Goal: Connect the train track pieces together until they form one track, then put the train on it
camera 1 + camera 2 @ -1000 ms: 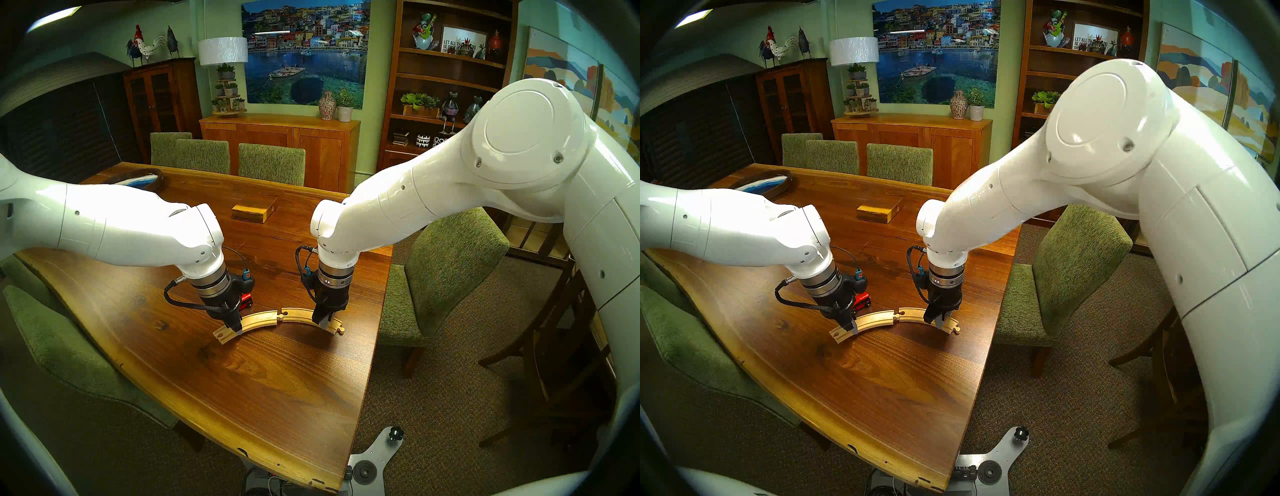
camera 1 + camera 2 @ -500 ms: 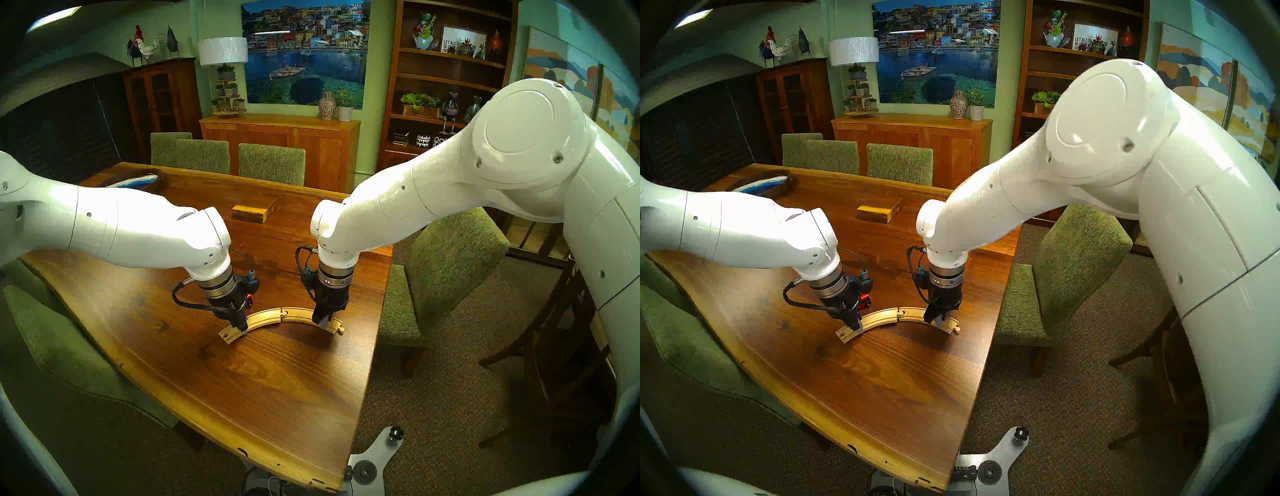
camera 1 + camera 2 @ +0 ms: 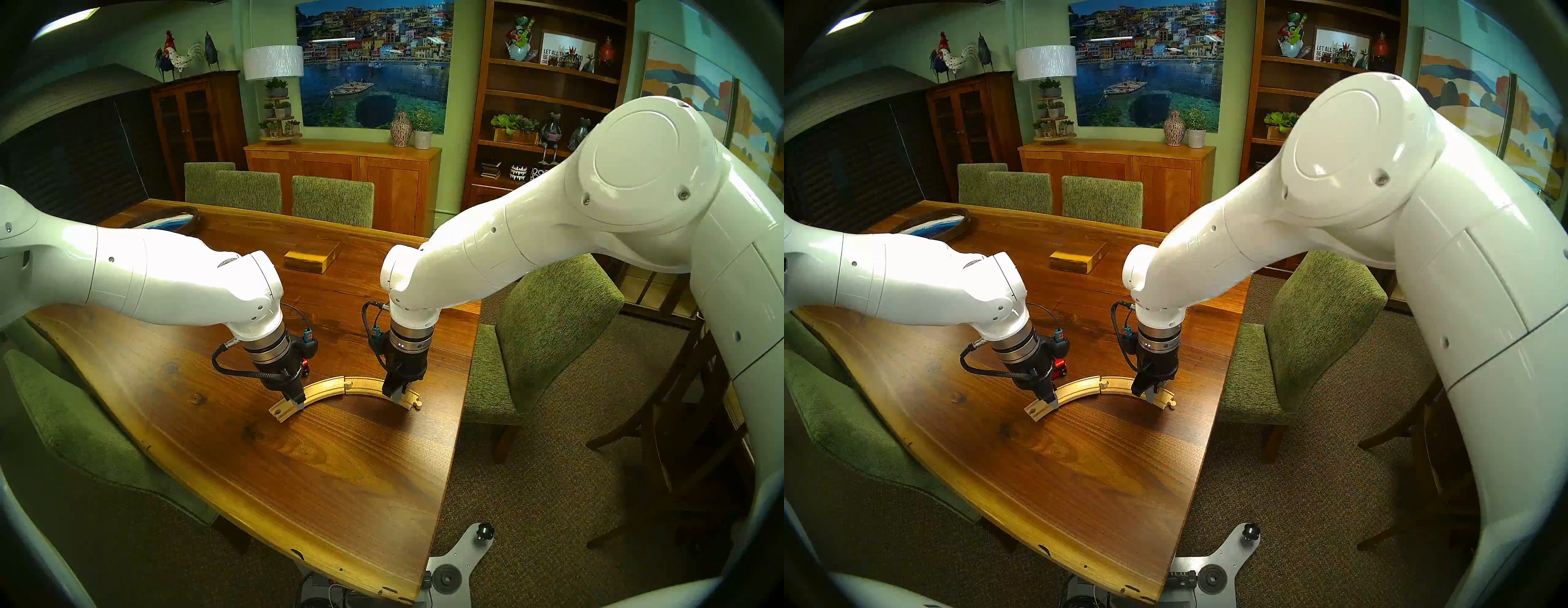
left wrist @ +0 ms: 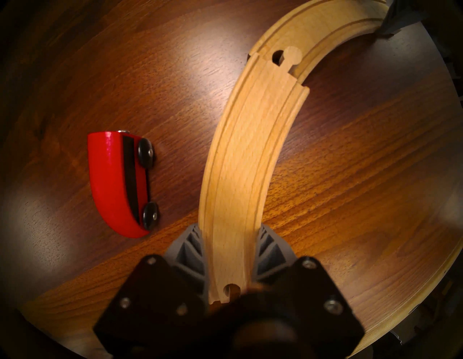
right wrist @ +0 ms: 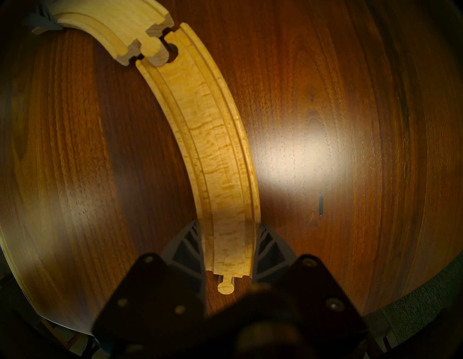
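Note:
Two pale-wood curved train track pieces lie end to end on the table. My left gripper (image 3: pixel 298 403) is shut on the left track piece (image 4: pixel 245 163) near its hole end. The right gripper (image 3: pixel 396 395) is shut on the right track piece (image 5: pixel 213 138) near its peg end. At the seam, the left piece's peg (image 4: pixel 293 54) lies on top of the right piece, just beside the hole (image 4: pixel 277 56) and not seated in it. The red train (image 4: pixel 112 183) stands on the table beside the left piece. In the head views the train (image 3: pixel 1059 365) is mostly hidden behind my left wrist.
A rectangular wooden block (image 3: pixel 312 259) lies farther back on the table. An oval tray (image 3: pixel 174 220) sits at the back left. Green chairs (image 3: pixel 547 331) stand along the right and far sides. The table's right edge (image 3: pixel 462 395) runs close to the right piece.
My left gripper has slid right with its piece, closing the gap so the peg end now meets the right piece. The right gripper and its piece have stayed put.

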